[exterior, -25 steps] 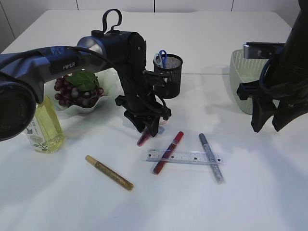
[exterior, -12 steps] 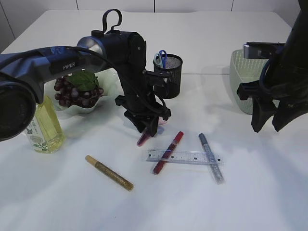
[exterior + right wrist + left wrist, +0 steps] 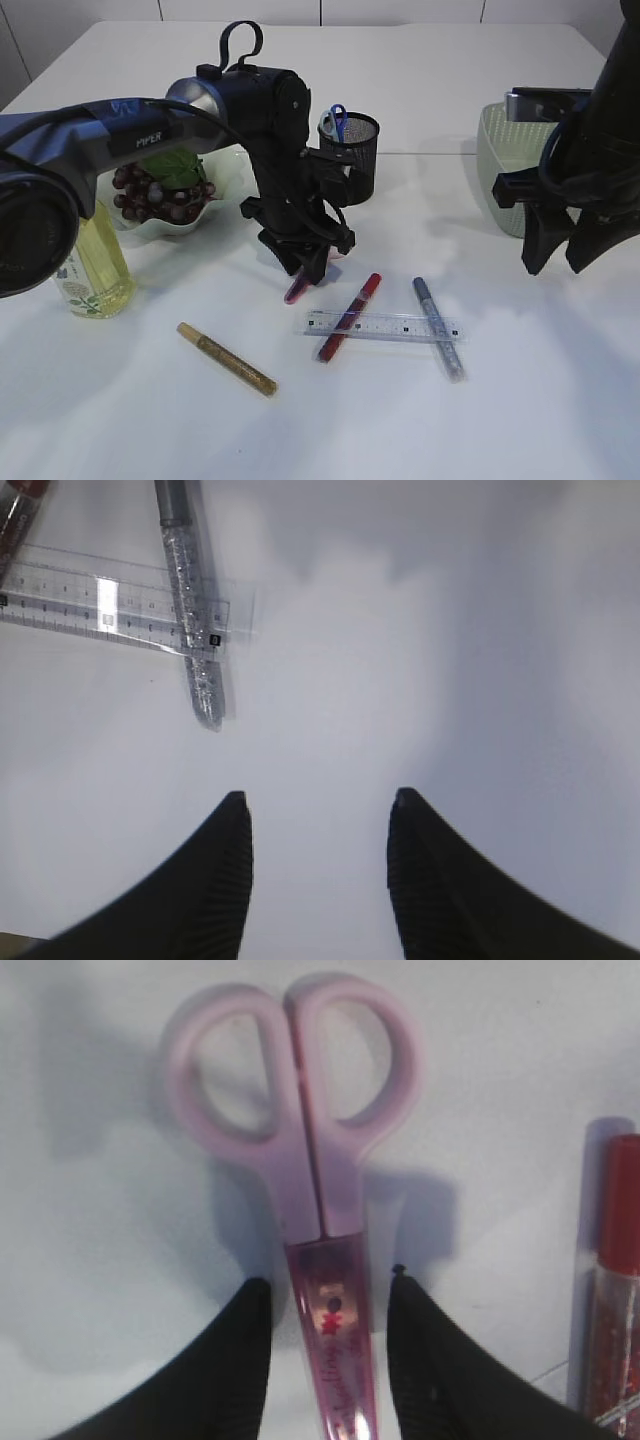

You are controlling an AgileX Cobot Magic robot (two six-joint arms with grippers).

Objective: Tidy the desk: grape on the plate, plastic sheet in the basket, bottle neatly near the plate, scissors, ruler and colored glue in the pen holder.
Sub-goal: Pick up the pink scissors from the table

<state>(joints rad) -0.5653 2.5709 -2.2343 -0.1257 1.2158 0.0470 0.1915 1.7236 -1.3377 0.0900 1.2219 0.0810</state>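
Left end effector (image 3: 325,1345) straddling pink scissors (image 3: 305,1150) sheath, handles beyond fingertips

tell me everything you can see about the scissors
The scissors lie flat on the white table, closed, with two pale pink plastic loop handles and the blades inside a clear pink sheath with a small star mark. The left gripper straddles the sheath, a finger either side, narrow gaps showing. A red glue pen lies nearby, apart.
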